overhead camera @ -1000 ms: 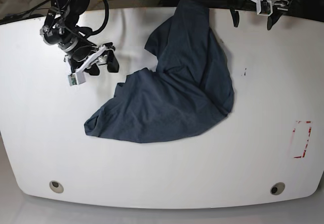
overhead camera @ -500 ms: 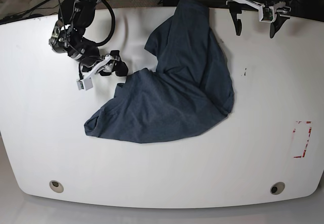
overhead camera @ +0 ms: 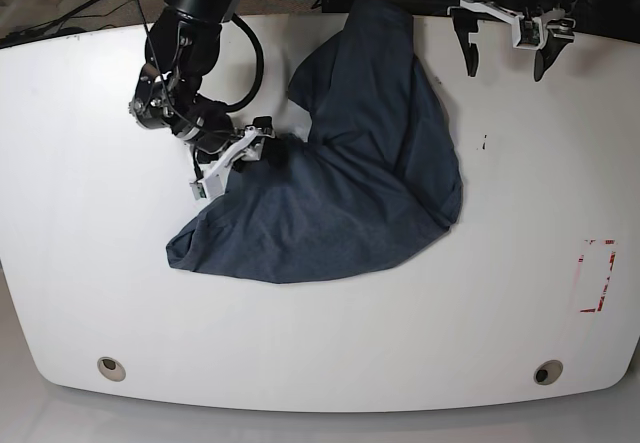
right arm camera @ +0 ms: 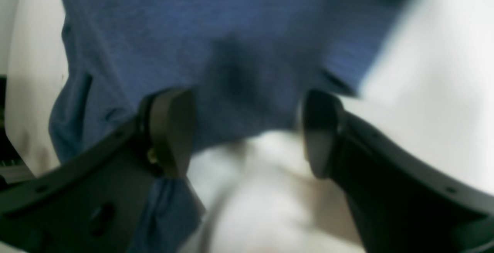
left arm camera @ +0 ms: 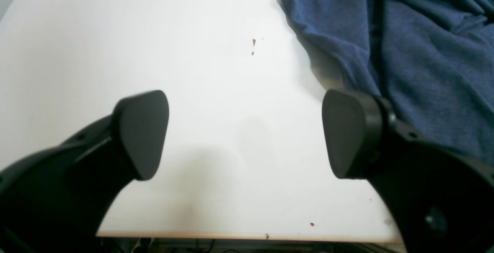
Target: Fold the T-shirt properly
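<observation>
The dark navy T-shirt (overhead camera: 350, 183) lies crumpled on the white table (overhead camera: 90, 263), running from the back edge to the front left. My right gripper (overhead camera: 266, 150) is open at the shirt's upper left edge. In the blurred right wrist view (right arm camera: 247, 133) its jaws straddle the cloth's edge (right arm camera: 231, 52), which reaches between them; no grasp shows. My left gripper (overhead camera: 503, 55) is open and empty near the table's back edge, right of the shirt. In the left wrist view (left arm camera: 245, 133) it hangs over bare table, with the shirt (left arm camera: 417, 44) beside its right finger (left arm camera: 347, 133).
A red rectangular marking (overhead camera: 597, 275) is on the table at the right. Two round holes (overhead camera: 112, 368) (overhead camera: 547, 372) sit near the front edge. Small dark specks (overhead camera: 485, 143) mark the table right of the shirt. The table's back edge (left arm camera: 266, 237) lies just under the left gripper.
My right arm has swung inward and a little forward, from bare table to the shirt's upper left edge. The left gripper has barely shifted. The shirt lies as before.
</observation>
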Motion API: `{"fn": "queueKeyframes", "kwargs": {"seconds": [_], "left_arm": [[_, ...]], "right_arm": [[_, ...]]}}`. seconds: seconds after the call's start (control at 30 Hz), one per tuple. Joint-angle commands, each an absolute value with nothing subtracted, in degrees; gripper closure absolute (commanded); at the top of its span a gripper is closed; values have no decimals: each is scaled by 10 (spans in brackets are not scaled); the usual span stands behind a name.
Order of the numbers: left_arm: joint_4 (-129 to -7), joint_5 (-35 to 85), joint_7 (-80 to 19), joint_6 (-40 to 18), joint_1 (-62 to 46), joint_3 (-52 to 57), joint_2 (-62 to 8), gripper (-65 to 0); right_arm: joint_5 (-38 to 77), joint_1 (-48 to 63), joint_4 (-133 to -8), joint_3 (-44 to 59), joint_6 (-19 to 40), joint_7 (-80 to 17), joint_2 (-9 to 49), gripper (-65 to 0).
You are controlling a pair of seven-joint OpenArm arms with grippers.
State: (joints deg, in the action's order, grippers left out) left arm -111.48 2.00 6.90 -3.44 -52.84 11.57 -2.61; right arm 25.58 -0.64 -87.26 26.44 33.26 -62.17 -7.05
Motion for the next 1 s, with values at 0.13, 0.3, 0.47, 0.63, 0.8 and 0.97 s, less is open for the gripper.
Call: {"fn": "queueKeyframes", "kwargs": {"seconds": [0.13, 0.3, 0.47, 0.63, 0.8, 0.97], "left_arm": [[-1123, 21, 86, -32, -535, 117, -29, -593], [-1123, 21, 86, -32, -535, 116, -29, -593], [-1123, 21, 86, -32, -535, 116, -29, -593], [-1123, 21, 85, -32, -533, 114, -30, -593], [-1123, 21, 85, -33, -525, 97, -33, -593], [-1123, 23, 33, -33, -516, 60, -48, -593]], "right_arm": [[258, -20, -854, 262, 333, -603, -75, -422], [258, -36, -789, 263, 333, -582, -74, -355], [261, -38, -778, 261, 333, -562, -74, -184], [262, -37, -780, 261, 333, -562, -74, -98], [262, -35, -790, 261, 333, -562, -73, -86], [260, -21, -853, 259, 336, -564, -73, -13]]}}
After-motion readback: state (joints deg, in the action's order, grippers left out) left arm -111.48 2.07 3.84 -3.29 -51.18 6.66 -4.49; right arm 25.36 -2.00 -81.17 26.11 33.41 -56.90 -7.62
